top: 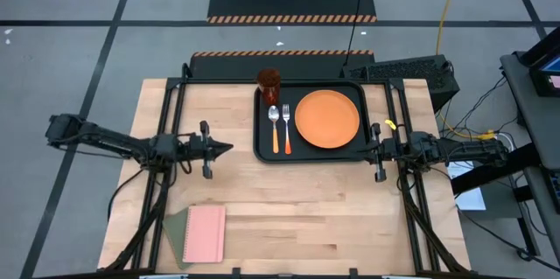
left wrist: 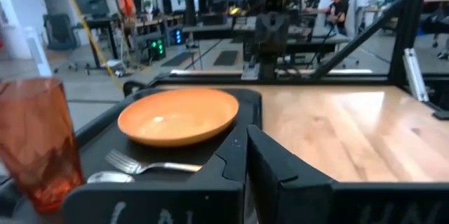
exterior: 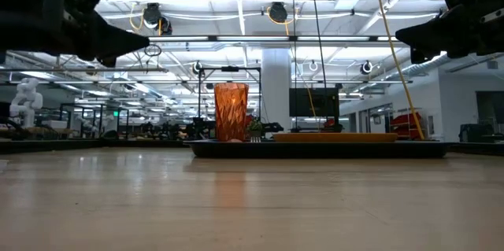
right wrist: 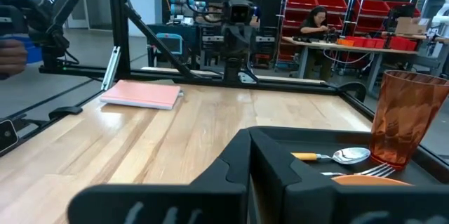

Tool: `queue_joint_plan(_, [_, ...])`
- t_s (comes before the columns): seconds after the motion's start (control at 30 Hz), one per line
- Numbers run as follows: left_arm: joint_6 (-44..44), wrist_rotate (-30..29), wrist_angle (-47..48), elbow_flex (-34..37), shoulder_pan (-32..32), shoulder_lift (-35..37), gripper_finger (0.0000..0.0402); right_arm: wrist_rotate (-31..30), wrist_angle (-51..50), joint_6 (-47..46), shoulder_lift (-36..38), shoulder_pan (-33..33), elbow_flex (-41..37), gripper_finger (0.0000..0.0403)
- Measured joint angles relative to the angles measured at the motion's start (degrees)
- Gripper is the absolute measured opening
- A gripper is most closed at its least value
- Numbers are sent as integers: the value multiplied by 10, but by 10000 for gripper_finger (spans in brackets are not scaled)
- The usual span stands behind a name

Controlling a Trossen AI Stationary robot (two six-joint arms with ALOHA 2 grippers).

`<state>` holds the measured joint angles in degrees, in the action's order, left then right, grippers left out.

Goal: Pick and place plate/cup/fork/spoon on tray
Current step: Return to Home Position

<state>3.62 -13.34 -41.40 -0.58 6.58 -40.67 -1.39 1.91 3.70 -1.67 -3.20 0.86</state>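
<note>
The black tray [top: 260, 143] lies at the table's far middle. On it the orange plate [top: 328, 119] rests flat at the right. The spoon [top: 273, 127] and the fork [top: 287, 130] lie side by side left of the plate. The amber cup [top: 269, 81] stands upright in the tray's far left corner. My left gripper [top: 229, 148] hovers level left of the tray, shut and empty, pointing toward it. My right gripper [top: 366, 147] hovers level at the tray's right near corner, shut and empty.
A pink notebook [top: 204, 233] lies on a green sheet at the table's near left. Bare wood spreads across the table's near half. Black frame rails [top: 168, 130] run along both sides of the table. People sit at benches in the room behind.
</note>
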Motion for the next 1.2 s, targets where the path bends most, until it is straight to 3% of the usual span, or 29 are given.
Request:
queue_joint_plan(0.13, [-19, 14, 43, 0, -25, 17, 4, 0, 0, 0, 0, 0, 0, 0])
queue_joint_plan(0.37, [-38, 13, 142, 0, -16, 73, 2, 0, 0, 0, 0, 0, 0, 0])
queue_joint_plan(1.2, [9, 86, 235, 0, -56, 221, 2, 0, 0, 0, 0, 0, 0, 0])
